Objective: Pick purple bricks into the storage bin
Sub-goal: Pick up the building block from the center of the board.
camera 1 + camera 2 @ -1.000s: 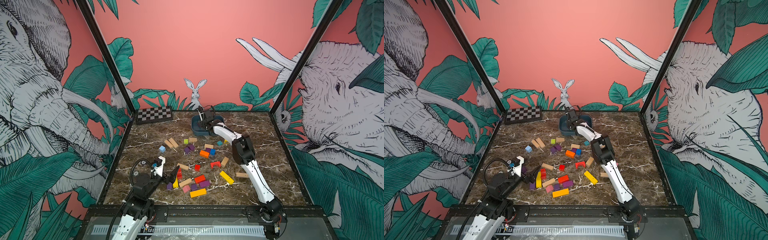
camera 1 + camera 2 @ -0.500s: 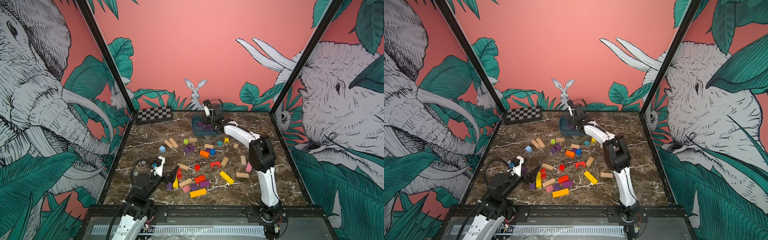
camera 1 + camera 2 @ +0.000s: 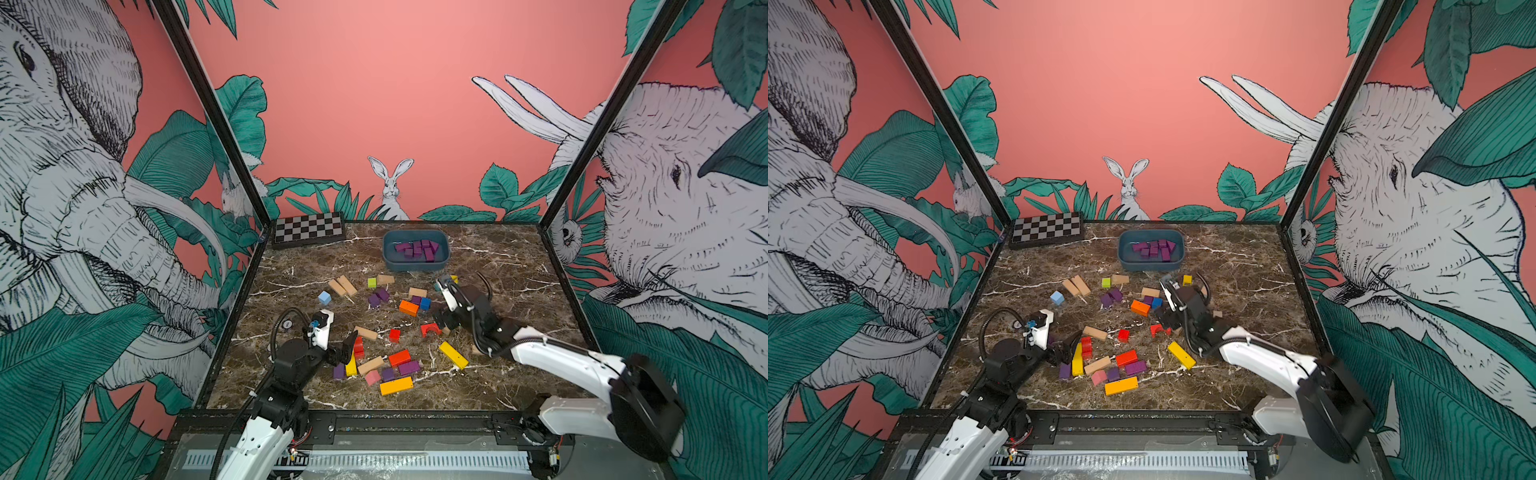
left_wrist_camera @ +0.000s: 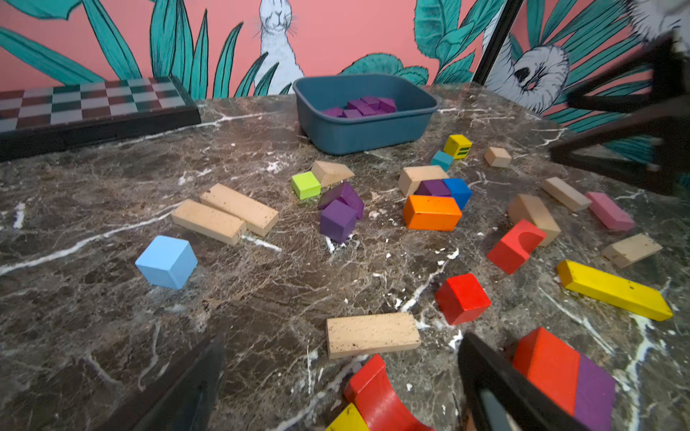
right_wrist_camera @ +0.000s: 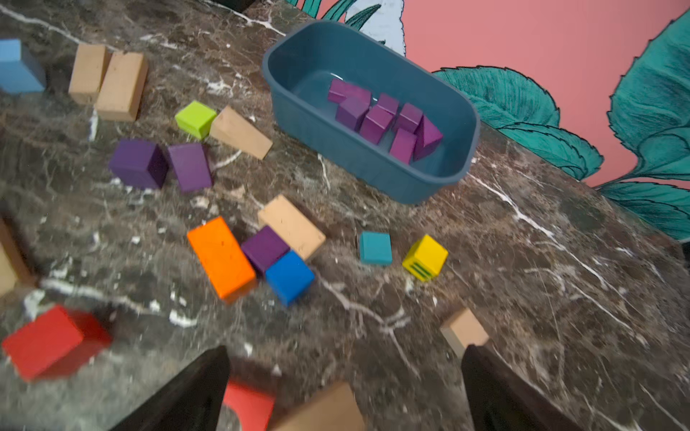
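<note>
Near the far edge of the surface, some purple bricks are lying in the storage bin, while left fingers and right fingers are hanging wide, gripping nothing.

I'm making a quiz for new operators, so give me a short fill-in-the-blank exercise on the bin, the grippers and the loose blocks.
1. The bin holds only ___ bricks.
2. The left gripper and the right gripper are both ___, holding nothing.
3. Beside the orange block, a purple brick touches a ___ cube.

Missing words: purple; open; blue.
</note>
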Controlling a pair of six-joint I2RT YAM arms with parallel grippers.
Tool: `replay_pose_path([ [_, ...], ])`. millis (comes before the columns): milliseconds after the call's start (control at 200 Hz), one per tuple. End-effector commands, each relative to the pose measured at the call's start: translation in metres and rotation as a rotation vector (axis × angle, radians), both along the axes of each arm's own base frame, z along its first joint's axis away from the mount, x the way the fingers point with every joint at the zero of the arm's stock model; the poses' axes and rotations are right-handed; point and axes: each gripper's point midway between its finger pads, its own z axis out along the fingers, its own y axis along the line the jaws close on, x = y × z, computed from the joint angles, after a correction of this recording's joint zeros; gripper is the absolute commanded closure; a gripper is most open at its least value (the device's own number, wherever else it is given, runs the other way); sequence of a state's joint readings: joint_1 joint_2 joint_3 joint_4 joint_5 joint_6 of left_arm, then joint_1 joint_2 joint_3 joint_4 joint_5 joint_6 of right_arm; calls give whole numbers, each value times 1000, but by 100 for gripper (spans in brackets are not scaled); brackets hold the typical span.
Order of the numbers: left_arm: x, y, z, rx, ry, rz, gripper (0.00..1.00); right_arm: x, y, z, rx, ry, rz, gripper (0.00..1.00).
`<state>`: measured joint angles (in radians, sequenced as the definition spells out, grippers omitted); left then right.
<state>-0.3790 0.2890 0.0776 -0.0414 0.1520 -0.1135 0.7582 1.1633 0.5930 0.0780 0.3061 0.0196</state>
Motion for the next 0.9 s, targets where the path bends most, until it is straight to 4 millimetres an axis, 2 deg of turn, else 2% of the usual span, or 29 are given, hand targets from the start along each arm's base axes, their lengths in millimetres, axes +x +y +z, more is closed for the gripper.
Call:
replay_pose_path([
  [0, 16, 12, 8, -1, 16, 109, 1, -17, -31, 15, 58, -75, -113, 1],
  [130, 31, 39, 3, 14, 148, 325, 1, -45, -62, 5, 107, -84, -167, 1],
  [255, 41, 57, -2, -1, 293, 503, 1, -59, -77, -13, 148, -69, -193, 1],
  [475, 43, 75, -3, 132, 503, 668, 1, -60, -72, -17, 151, -65, -161, 1],
  [625, 41, 73, -7, 128, 573, 683, 1, -59, -61, -24, 127, -34, -116, 1],
  [745, 31, 75, -27, 61, 703, 700, 2, -60, -57, -27, 122, -20, -94, 1],
  [895, 17, 79, -59, -48, 852, 722, 8, -61, -54, -28, 123, -14, -75, 2],
])
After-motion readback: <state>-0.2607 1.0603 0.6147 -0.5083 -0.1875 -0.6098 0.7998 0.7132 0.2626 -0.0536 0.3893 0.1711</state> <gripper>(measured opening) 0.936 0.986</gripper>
